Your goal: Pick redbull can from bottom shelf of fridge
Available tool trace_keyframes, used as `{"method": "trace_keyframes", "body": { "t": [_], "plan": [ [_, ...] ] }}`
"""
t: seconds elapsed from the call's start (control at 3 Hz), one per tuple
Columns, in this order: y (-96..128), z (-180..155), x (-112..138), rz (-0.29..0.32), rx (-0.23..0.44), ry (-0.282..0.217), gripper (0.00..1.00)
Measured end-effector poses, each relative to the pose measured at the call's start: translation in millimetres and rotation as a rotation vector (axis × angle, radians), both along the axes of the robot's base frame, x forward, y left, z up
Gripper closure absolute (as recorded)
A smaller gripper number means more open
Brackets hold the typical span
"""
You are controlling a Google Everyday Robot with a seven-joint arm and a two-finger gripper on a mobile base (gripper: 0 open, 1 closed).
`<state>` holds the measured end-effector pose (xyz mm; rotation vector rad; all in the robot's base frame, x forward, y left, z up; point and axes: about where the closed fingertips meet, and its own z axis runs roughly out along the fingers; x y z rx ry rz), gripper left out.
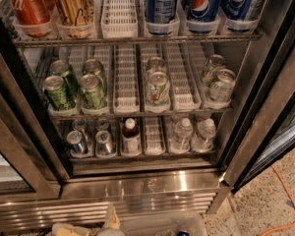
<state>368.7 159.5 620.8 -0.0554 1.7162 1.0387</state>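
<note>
Standing at the left end of the bottom shelf [137, 160] of the fridge [263, 113], the redbull can [76, 142] sits upright at the front of its white lane, just beside a second slim can [104, 143] to its right, with more of the same kind behind both. Next along the shelf comes a dark, pale-labelled bottle [131, 137] with a white cap, then a bare white lane tray [153, 134], then two clear bottles [182, 133] near the right end. Green cans [92, 90] stand at the left of the rack above. The gripper [113, 224] shows only at the bottom edge, below the louvred base and well apart from the cans; it is open.
</note>
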Motion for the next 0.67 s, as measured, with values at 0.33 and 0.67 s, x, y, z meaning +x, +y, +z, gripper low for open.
{"method": "trace_keyframes", "body": {
  "t": [0.33, 0.67],
  "plan": [
    [4.8, -7.1, -12.4, 0.021, 0.003, 0.022, 0.00],
    [14.4, -15.3, -0.4, 0.000, 0.015, 0.006, 0.00]
  ]
}}
